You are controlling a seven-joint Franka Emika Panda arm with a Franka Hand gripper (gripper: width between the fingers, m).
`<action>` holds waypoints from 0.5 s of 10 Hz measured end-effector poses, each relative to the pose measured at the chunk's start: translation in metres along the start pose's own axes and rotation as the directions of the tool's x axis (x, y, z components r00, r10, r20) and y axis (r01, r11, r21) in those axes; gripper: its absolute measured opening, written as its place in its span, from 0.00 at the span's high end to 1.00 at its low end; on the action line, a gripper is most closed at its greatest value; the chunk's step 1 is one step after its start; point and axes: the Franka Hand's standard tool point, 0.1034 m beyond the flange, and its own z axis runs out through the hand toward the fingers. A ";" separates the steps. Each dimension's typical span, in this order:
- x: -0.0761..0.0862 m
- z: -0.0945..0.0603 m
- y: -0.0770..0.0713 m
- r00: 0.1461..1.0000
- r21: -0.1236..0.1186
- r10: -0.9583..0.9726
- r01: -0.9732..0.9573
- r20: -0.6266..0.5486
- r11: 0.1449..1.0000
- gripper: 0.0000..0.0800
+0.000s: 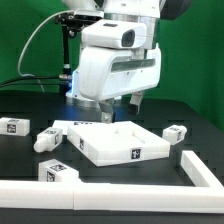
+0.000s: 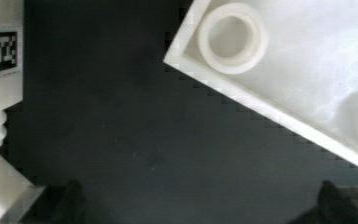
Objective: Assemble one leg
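Several legs lie on the black table around the large white square panel (image 1: 120, 142): one leg (image 1: 15, 125) at the exterior view's far left, one leg (image 1: 47, 138) by the panel's left corner, one (image 1: 57, 172) in front and one (image 1: 175, 133) on the right. My gripper (image 1: 108, 108) hovers over the panel's back edge. In the wrist view my gripper (image 2: 202, 212) is open, with only bare black table between its dark fingertips (image 2: 60, 205). That view also shows the panel (image 2: 291, 85) with a round socket (image 2: 233, 40), and a tagged leg (image 2: 5, 50) at the picture's edge.
A white L-shaped rail (image 1: 110, 190) runs along the table's front and up the exterior view's right side (image 1: 203, 168). A green backdrop stands behind the arm, with black cables hanging at the back left.
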 end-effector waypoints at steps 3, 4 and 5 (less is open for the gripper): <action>0.000 0.000 0.000 1.000 0.001 0.000 0.000 0.000 1.000 0.19; 0.000 0.001 0.000 1.000 0.002 0.000 0.000 0.001 1.000 0.19; 0.000 0.001 -0.001 1.000 0.002 0.000 0.000 0.002 1.000 0.19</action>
